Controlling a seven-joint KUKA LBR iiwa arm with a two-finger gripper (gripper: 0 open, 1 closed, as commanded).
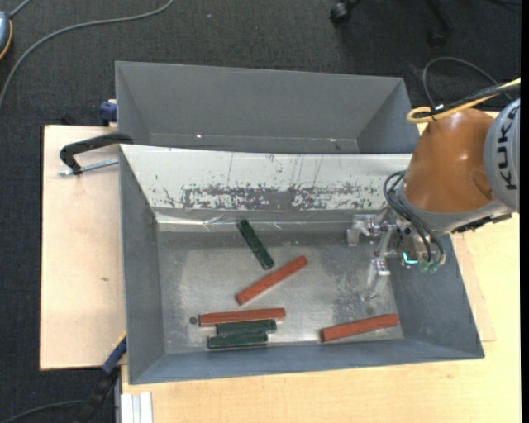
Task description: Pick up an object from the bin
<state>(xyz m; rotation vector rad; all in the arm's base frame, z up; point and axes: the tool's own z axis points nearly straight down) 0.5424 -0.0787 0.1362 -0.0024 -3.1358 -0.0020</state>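
The metal gripper (374, 285) hangs at three o'clock in the bin (139, 273), a flat red bar (359, 328) at its six; I cannot tell its grip.

A robotics lab: grey metal bin (248, 107) under the claw (376, 285), dark carpet (248, 33), loose cable (74, 26) and chair casters (340, 10) beyond it.

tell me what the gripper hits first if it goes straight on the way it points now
Probably bare bin floor, under the gripper. The red bar at the near right lies close by; depth is unclear, so it might touch that instead.
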